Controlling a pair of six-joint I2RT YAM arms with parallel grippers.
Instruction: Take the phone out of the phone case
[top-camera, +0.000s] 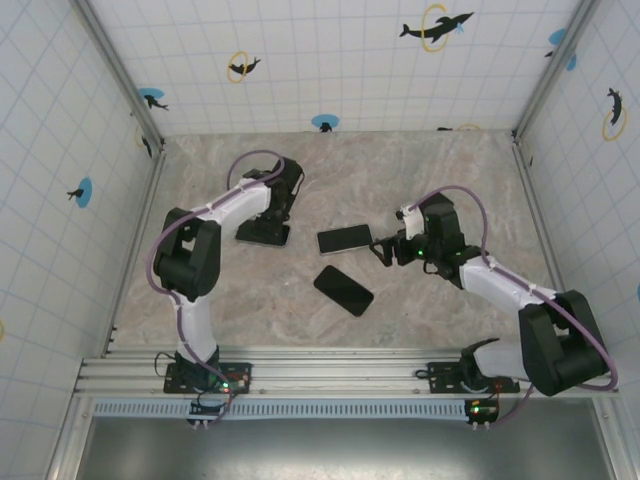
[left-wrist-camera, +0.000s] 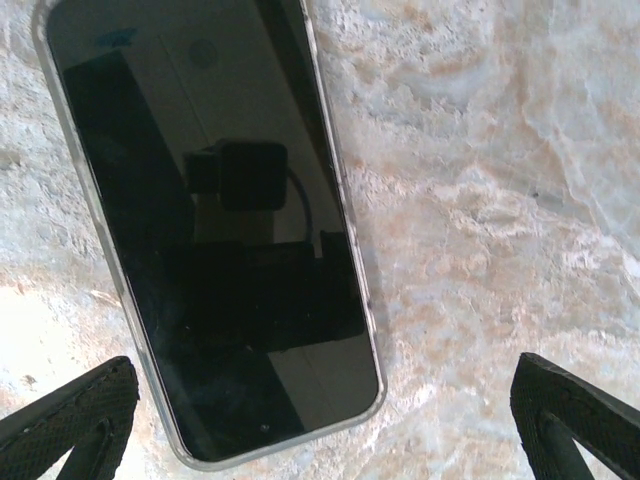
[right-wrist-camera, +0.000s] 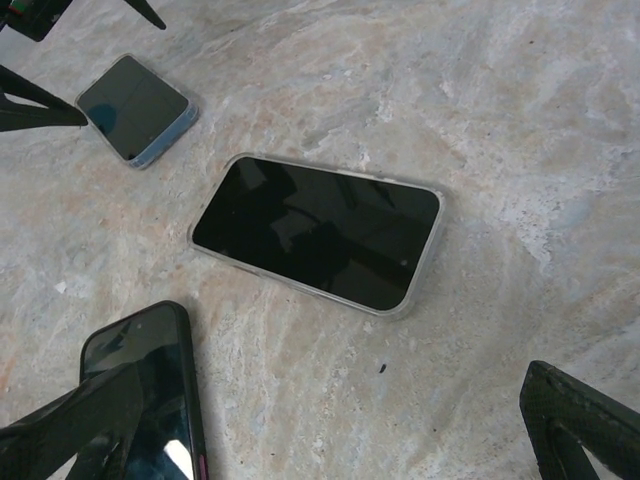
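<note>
Both wide, empty: left end effector (left-wrist-camera: 322, 405) over clear-cased phone (left-wrist-camera: 210, 230) — long axis running away, off-centre between fingers (left-wrist-camera: 70, 420); right end effector (right-wrist-camera: 330, 400) well apart from it.

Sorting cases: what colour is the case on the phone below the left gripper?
Clear and see-through; the case shows best in the left wrist view.

The marble-patterned table (top-camera: 430, 170) carries three screen-up phones, mutually apart: left phone (top-camera: 262, 233), centre phone (top-camera: 345, 239), near phone (top-camera: 343, 290).
</note>
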